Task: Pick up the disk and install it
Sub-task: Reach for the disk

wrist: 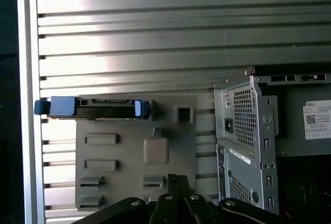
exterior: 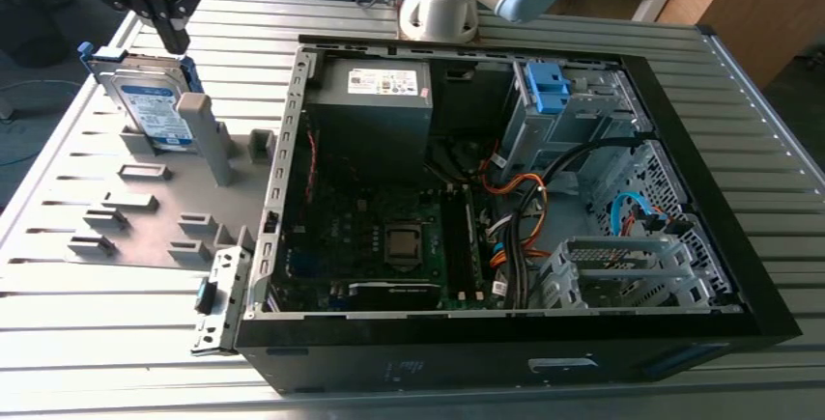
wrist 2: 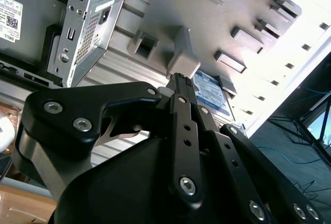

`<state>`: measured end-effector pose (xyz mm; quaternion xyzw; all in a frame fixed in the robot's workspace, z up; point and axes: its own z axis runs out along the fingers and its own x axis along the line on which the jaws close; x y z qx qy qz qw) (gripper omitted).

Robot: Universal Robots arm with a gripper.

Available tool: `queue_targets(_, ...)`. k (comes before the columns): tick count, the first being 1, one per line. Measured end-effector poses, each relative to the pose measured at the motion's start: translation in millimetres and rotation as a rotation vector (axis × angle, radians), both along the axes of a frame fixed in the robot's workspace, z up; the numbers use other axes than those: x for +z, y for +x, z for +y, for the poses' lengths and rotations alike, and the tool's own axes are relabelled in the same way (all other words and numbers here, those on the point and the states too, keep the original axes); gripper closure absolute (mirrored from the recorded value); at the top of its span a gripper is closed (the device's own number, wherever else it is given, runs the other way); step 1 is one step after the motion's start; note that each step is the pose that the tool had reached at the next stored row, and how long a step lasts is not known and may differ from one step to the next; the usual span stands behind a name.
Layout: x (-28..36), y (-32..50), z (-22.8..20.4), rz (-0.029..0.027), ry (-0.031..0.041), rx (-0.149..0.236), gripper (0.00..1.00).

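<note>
Disk (exterior: 145,103) stands on edge in a slot of the grey holder plate (exterior: 65,188), leaning on a grey post (exterior: 204,135), beside the open computer case (exterior: 516,343) on the exterior view's left. Propped upright like this, its top edge and blue side rails are exposed, which I judge is meant to make a grip from above easy. The plate lies flat on the ribbed metal tabletop (exterior: 116,314), just beside the case wall. The jaws hang above the plate, near the disk's top edge and apart from it. They are pressed together with nothing between them, as both wrist views suggest. The case lies on its side with the panel off, so its inside is open from above. A blue bracket (exterior: 544,87) sits in the case's drive cage, well apart from the disk.
</note>
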<state>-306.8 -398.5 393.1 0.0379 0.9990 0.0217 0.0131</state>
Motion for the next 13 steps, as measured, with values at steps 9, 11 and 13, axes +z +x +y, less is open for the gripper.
queue_targets(9, 0.0, -2.5, 0.0, 0.0, 0.0, 0.0, 0.89)
queue_targets(11, 0.0, -3.1, 0.0, 0.0, 0.0, 0.0, 0.89)
queue_targets(13, 0.0, -3.6, 0.0, 0.0001, 0.0, 0.0, 0.89)
